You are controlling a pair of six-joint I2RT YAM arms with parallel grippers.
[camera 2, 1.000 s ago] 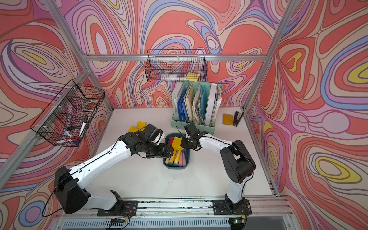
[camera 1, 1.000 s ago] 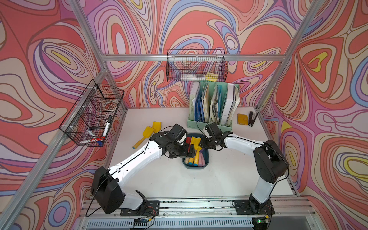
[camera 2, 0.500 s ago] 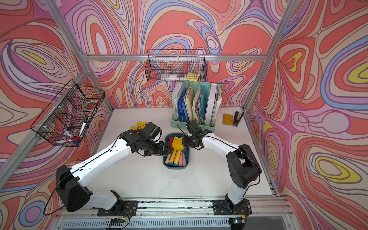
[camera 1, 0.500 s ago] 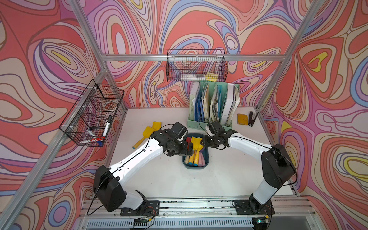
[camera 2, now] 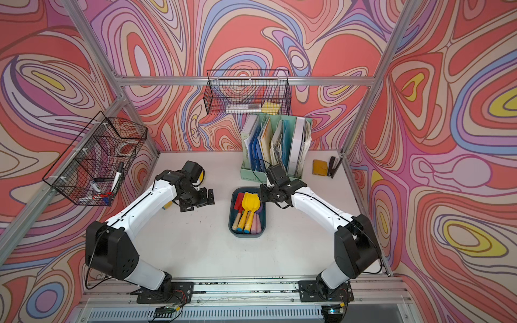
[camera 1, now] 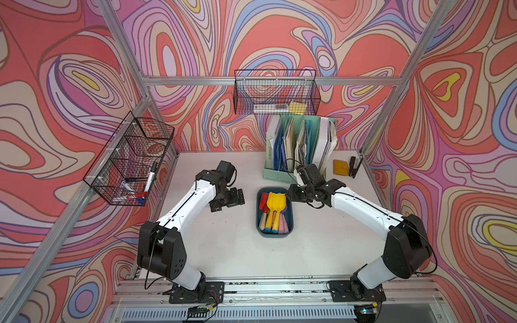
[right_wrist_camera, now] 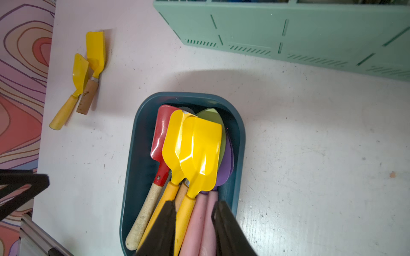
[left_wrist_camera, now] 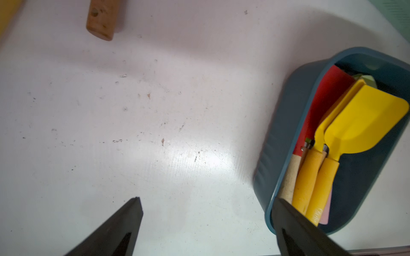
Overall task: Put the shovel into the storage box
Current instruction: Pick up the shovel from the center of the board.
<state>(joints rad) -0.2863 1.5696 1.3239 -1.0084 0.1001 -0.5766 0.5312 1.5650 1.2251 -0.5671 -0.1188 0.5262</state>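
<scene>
A dark teal storage box [camera 1: 274,234] sits mid-counter and already holds several toy shovels side by side, blades toward the box's far end: a red shovel [right_wrist_camera: 160,133], two yellow ones, and pink-handled ones under them. Two more lie loose on the counter [camera 1: 223,251], off the box's far-left corner: a yellow shovel with a brown wooden handle [right_wrist_camera: 95,53] and, touching it, a yellow shovel with a yellow handle [right_wrist_camera: 78,73]. The left arm mostly hides both in the top views. The left pincer [camera 1: 228,202] hovers left of the box, jaws spread wide and empty. The right pincer [right_wrist_camera: 194,204] hangs above the box's far-right corner, jaws slightly parted, gripping nothing. The step in hand looks like fetching a loose shovel. It would go best if the left pincer took one handle only, since the two touch. It should then lay that shovel lengthwise in the box, parallel to the rest, so nothing overhangs the rim. The white counter is scuffed and speckled. Just behind the box stands a mint-green file organiser [camera 1: 275,174]. Black wire baskets [camera 1: 275,92] hang on walls covered in swirling red, pink and purple patterns.
</scene>
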